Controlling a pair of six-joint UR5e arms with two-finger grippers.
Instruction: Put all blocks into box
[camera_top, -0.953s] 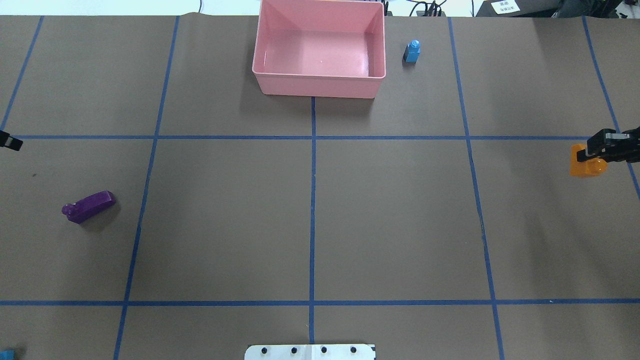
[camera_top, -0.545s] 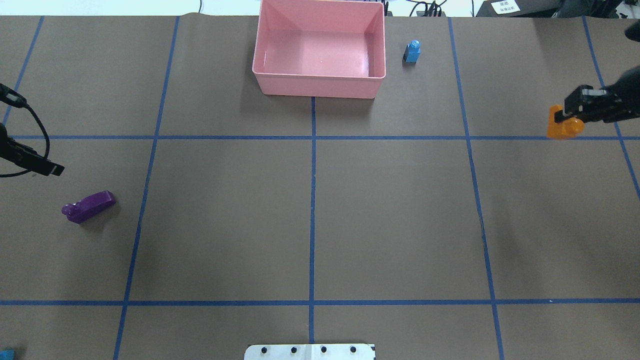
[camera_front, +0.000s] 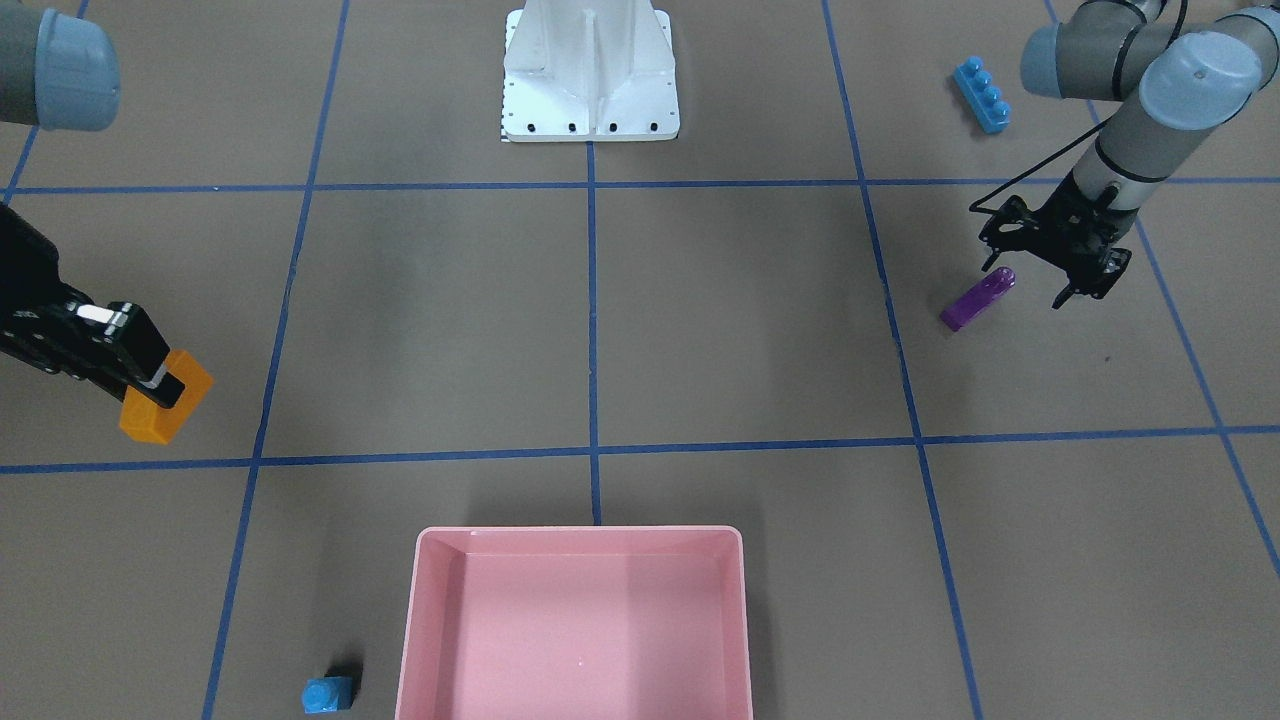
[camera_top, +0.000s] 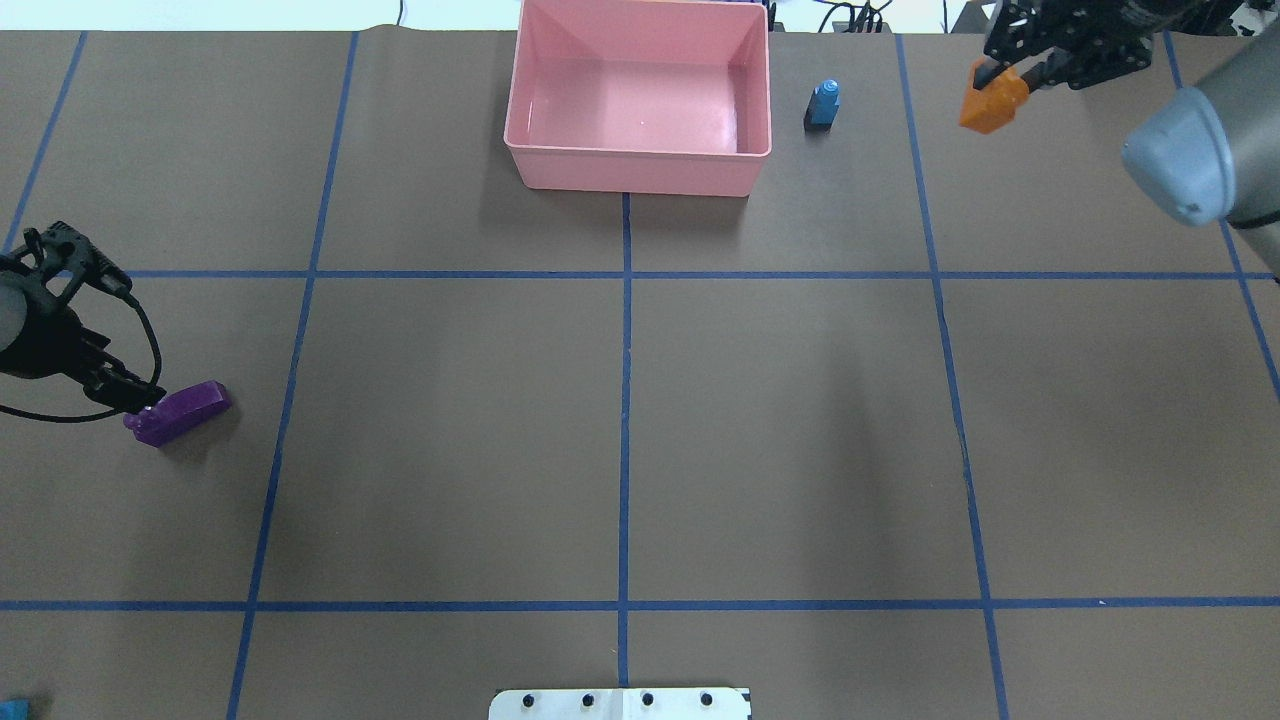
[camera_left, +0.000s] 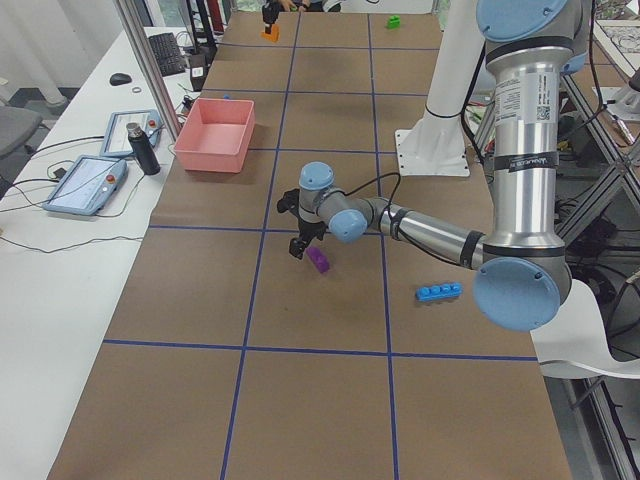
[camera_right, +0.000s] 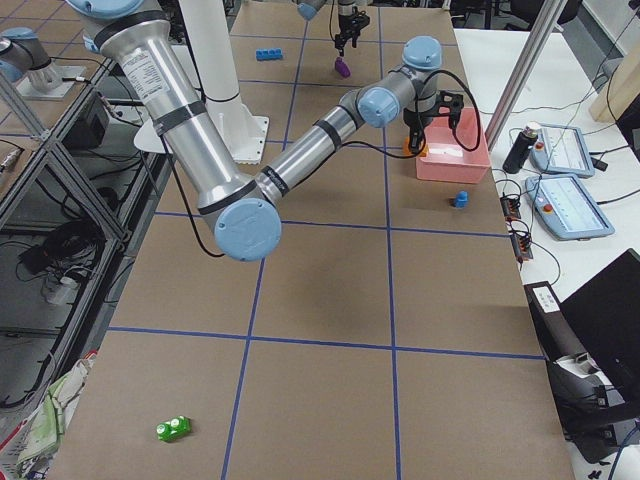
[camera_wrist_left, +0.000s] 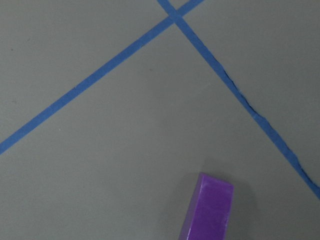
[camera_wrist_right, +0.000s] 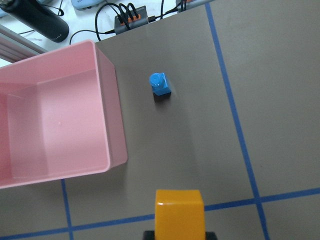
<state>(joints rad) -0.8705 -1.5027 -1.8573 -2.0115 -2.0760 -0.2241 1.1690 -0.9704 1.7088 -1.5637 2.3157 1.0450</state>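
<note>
The pink box (camera_top: 640, 172) stands at the table's far middle, with nothing in it; it also shows in the front view (camera_front: 580, 534). My right gripper (camera_top: 1000, 80) is shut on the orange block (camera_top: 992, 104) and holds it in the air, right of the box and of the tiny blue cube (camera_top: 824, 103). The right wrist view shows the orange block (camera_wrist_right: 179, 212), the cube (camera_wrist_right: 160, 85) and the box (camera_wrist_right: 112, 125). My left gripper (camera_front: 1025, 283) is open, low beside the purple block (camera_front: 978, 298) lying on the table. The long blue bar (camera_front: 982, 95) lies near the left arm. The green block (camera_right: 174, 428) lies far right.
The white robot base (camera_front: 590, 80) stands at the near middle edge. Tablets and a dark bottle (camera_left: 145, 148) sit on the side table beyond the box. Blue tape lines grid the brown table cover.
My right gripper has carried the orange block up and toward the far edge, closer to the box. My left gripper has come in from the left edge to the purple block.
</note>
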